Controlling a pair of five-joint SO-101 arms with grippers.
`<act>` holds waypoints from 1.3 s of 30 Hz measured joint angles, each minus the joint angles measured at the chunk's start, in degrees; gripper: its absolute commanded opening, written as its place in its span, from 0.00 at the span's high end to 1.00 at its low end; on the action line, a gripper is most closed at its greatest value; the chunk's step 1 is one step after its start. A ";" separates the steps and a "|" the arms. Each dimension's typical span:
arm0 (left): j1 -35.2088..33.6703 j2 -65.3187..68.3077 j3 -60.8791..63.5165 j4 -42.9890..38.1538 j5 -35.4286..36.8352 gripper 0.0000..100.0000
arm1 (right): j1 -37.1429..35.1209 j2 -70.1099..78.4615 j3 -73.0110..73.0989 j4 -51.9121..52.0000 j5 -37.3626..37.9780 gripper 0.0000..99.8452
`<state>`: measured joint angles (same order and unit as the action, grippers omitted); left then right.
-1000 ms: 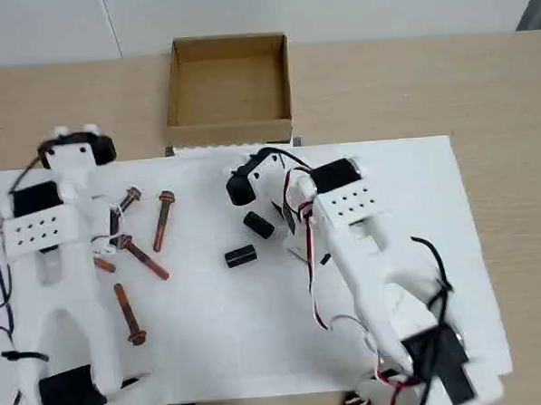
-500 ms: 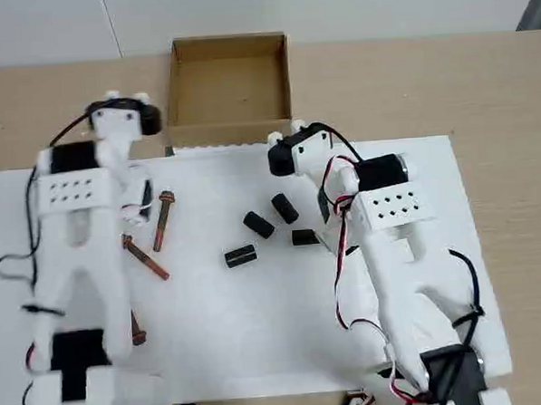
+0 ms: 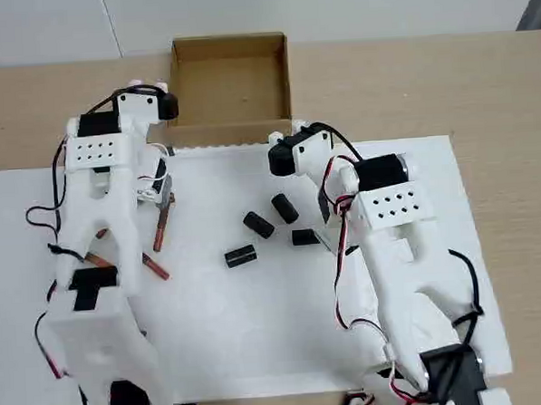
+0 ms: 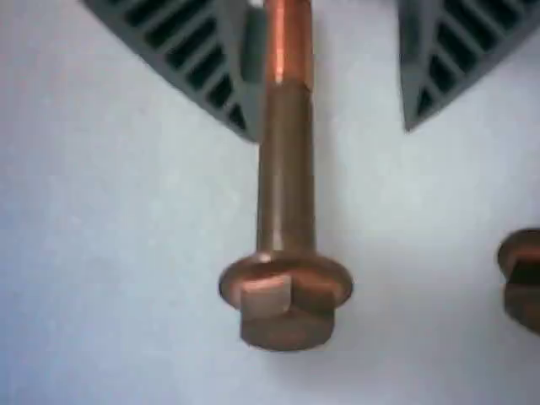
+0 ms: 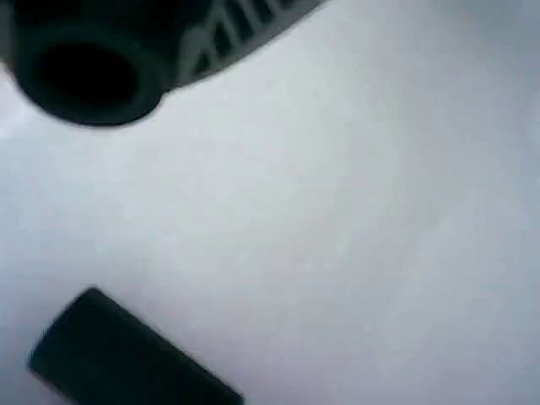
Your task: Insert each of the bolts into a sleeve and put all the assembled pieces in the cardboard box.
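On the white sheet, my left gripper (image 3: 161,188) stands open over a copper bolt (image 3: 165,219). In the left wrist view the bolt's shaft (image 4: 287,169) runs between the grey fingers (image 4: 211,59), close to one of them, with its hex head pointing away. Two more bolts (image 3: 147,261) (image 3: 97,259) lie partly under the left arm. Several black sleeves (image 3: 258,224) (image 3: 241,256) (image 3: 284,207) lie mid-sheet. My right gripper (image 3: 324,211) is low beside another sleeve (image 3: 304,237). In the right wrist view a hollow sleeve (image 5: 80,72) sits against the gripper's grey ribbed part, with another sleeve (image 5: 118,359) nearby.
The open cardboard box (image 3: 233,130) stands just beyond the sheet's far edge, between the two arms, with nothing inside. A second bolt head (image 4: 523,278) lies close to the left gripper. Bare sheet extends toward the near edge.
The left arm has swung away from me and to the right, ending over a bolt. The right arm shifted right at first, uncovering two sleeves, then held still.
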<state>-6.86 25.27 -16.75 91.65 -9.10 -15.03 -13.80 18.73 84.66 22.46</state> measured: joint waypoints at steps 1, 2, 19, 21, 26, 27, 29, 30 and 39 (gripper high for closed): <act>0.35 0.62 -0.35 0.00 0.00 0.89 | 0.00 0.00 0.00 0.00 0.00 0.99; 0.62 1.23 -0.70 0.00 0.00 0.89 | 0.00 0.00 0.00 0.00 0.00 0.99; 1.32 10.11 -1.49 -4.31 -0.26 0.95 | 0.00 0.00 0.00 0.00 0.00 0.99; 1.67 10.46 -1.67 -4.31 -0.26 1.00 | 0.00 0.00 0.00 0.00 0.00 0.99; 1.93 10.46 -1.67 -4.31 0.00 1.00 | 0.00 0.00 0.00 0.00 0.00 0.99; 1.93 10.46 -1.67 -4.31 0.00 1.00 | 0.00 0.00 0.00 0.00 0.00 0.99; 1.93 10.46 -1.67 -4.31 0.00 1.00 | 0.00 0.00 0.00 0.00 0.00 0.99; 2.11 10.46 -1.67 -4.31 0.00 1.00 | 0.00 0.00 0.00 0.00 0.00 0.99; 1.58 6.33 -3.52 -0.18 0.09 1.00 | -2.55 -10.99 0.35 5.19 -5.54 1.00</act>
<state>-5.27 31.60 -20.26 91.47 -9.01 -17.58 -24.79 19.08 89.85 16.92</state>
